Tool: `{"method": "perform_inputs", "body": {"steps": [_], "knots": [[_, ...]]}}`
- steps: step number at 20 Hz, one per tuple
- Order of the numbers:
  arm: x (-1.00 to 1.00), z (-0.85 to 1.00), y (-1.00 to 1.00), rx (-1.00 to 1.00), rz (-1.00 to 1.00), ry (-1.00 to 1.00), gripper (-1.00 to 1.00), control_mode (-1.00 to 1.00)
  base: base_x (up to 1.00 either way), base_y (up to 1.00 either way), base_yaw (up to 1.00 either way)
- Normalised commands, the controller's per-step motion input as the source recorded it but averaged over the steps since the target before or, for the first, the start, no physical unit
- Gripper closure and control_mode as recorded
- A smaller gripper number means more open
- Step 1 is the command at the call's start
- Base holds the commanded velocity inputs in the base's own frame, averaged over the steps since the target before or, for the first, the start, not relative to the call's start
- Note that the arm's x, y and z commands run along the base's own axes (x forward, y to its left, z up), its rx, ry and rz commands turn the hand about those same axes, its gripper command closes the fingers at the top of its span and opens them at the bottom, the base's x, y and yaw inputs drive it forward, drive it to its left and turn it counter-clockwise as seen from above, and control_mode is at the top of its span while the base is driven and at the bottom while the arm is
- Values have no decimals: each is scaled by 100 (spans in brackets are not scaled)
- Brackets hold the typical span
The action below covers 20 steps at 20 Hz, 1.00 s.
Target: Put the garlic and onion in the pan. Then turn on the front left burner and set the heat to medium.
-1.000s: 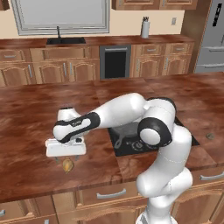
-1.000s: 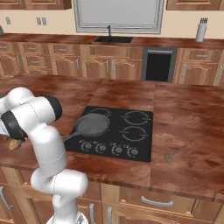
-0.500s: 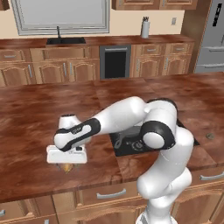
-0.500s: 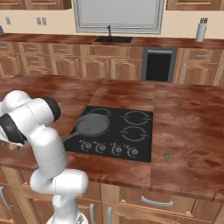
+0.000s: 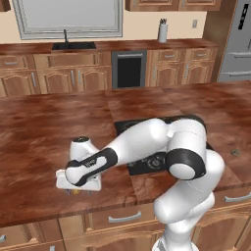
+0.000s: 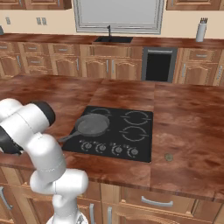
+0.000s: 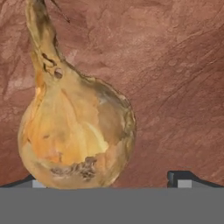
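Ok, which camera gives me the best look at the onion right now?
The hand view: the onion sits large and close on the brown counter, stem tip pointing up in that picture, between the open hand's fingertips. The left base view gives just a sliver of it under the hand.

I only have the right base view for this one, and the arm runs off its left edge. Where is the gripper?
Observer: In the left base view the gripper is low over the counter, left of the cooktop.
Operator: Anything under it?
Observer: Yes. The hand view has the onion lying on the counter, with its stem pointing away from the fingers.
Operator: Is it gripped?
Observer: No. The jaws stand wide open, and the onion sits off-centre between them, well clear of the far fingertip.
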Motion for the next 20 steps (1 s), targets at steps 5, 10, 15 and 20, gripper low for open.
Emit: {"method": "perform_inputs", "body": {"steps": [5, 10, 15, 20], "knots": [[14, 0, 1, -7, 1, -18, -100, -100, 0, 0, 0], [20, 0, 0, -5, 6, -30, -100, -100, 0, 0, 0], [23, 0, 1, -8, 7, -23, -100, -100, 0, 0, 0], [25, 0, 3, -4, 6, -12, -100, -100, 0, 0, 0]]}}
